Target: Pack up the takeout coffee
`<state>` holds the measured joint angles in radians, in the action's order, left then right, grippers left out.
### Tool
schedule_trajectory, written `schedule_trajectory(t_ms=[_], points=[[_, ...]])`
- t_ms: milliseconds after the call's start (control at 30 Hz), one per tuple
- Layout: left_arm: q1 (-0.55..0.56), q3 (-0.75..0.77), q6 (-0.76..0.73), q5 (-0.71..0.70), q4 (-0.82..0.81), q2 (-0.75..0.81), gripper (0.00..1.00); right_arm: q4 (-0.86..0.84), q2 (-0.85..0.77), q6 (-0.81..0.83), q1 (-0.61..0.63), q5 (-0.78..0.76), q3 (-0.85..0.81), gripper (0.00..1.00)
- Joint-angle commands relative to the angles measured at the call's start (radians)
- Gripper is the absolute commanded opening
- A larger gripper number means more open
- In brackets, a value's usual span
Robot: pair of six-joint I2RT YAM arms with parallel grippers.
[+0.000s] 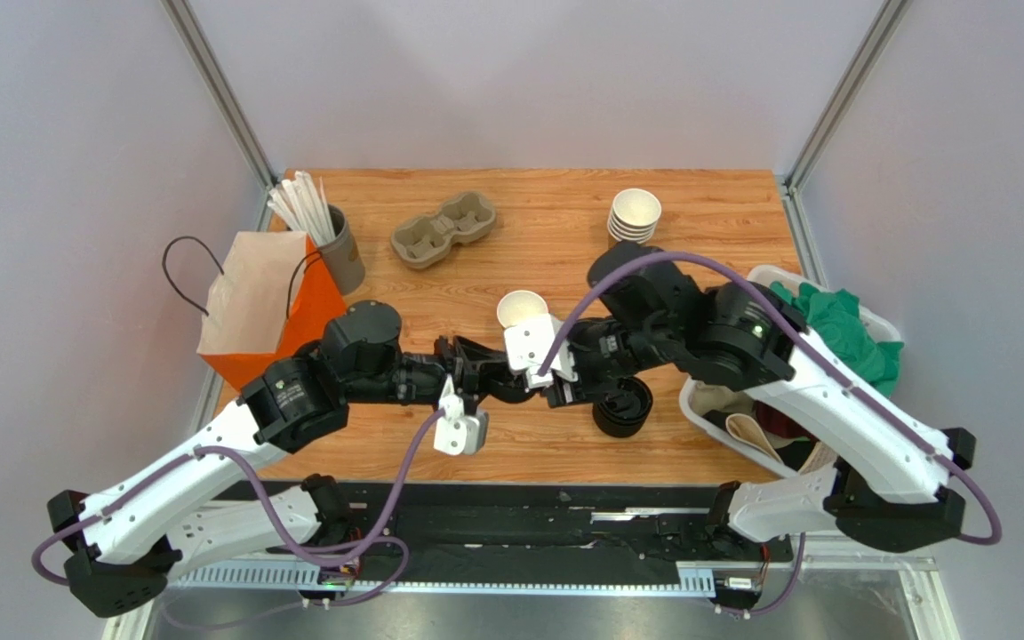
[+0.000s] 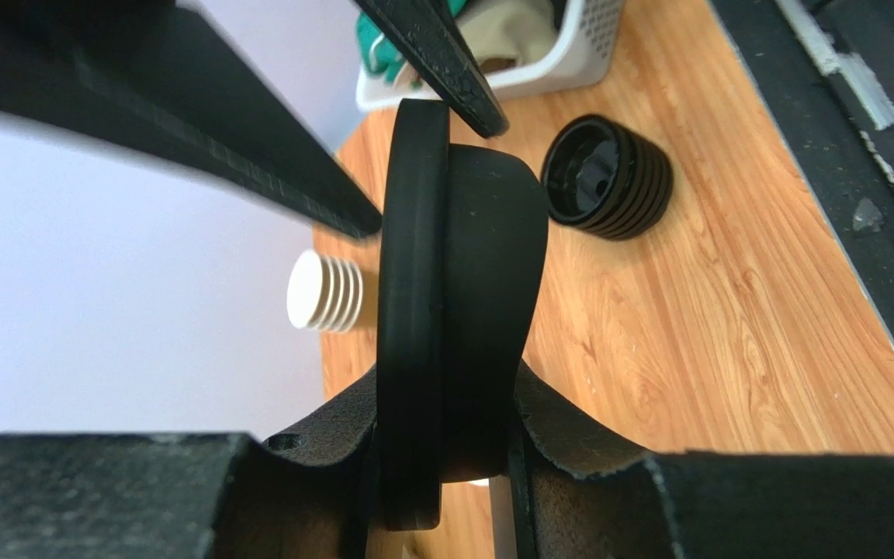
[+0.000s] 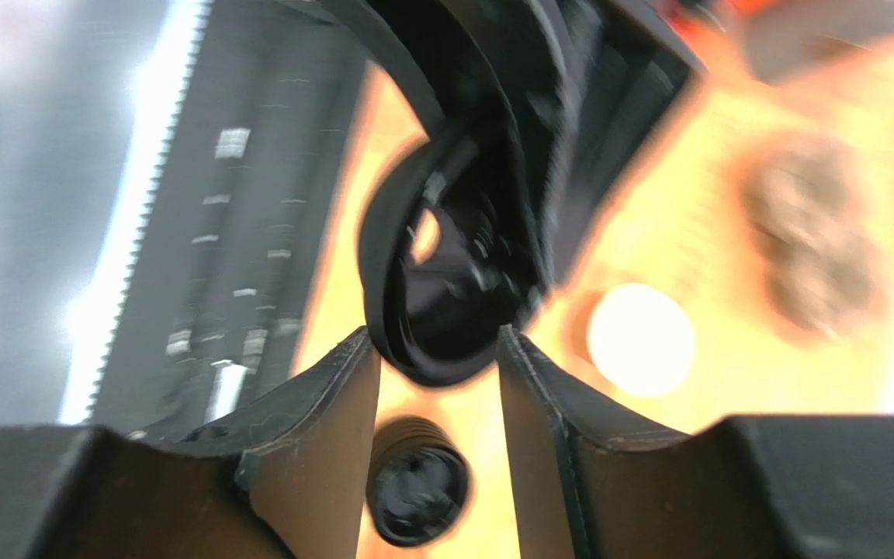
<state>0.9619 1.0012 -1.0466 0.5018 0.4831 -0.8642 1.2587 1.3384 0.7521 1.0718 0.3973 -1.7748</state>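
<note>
A black lid (image 2: pixel 463 303) fills the gap between the left fingers (image 2: pixel 312 452), and the right fingers (image 2: pixel 440 58) block its far edge. Past the tips, bare table (image 2: pixel 673 338) lies open between a lid stack (image 2: pixel 607 177) and a cup stack (image 2: pixel 326 291).

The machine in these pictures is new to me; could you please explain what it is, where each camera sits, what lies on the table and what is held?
It is two robot arms bolted at the near edge of a table, each ending in a two-finger gripper. One picture looks down from above; the other two come from cameras on the wrists. On the wood stand an open paper cup, a stack of cups, a pile of lids, a cup carrier, a paper bag, a pot of sticks and a basket. The left gripper clamps a black lid on edge; the right gripper brackets it too, its grip unclear.
</note>
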Motion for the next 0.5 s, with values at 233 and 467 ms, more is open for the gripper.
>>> schedule_trajectory(t_ms=[233,467], points=[[-0.209,0.378,0.439,-0.170,0.440,-0.132,0.20,-0.407,-0.219,-0.073,-0.095,-0.518,0.207,0.48],[-0.252,0.383,0.527,-0.051,0.600,-0.085,0.19,-0.577,-0.150,-0.141,-0.093,-0.635,0.224,0.52]])
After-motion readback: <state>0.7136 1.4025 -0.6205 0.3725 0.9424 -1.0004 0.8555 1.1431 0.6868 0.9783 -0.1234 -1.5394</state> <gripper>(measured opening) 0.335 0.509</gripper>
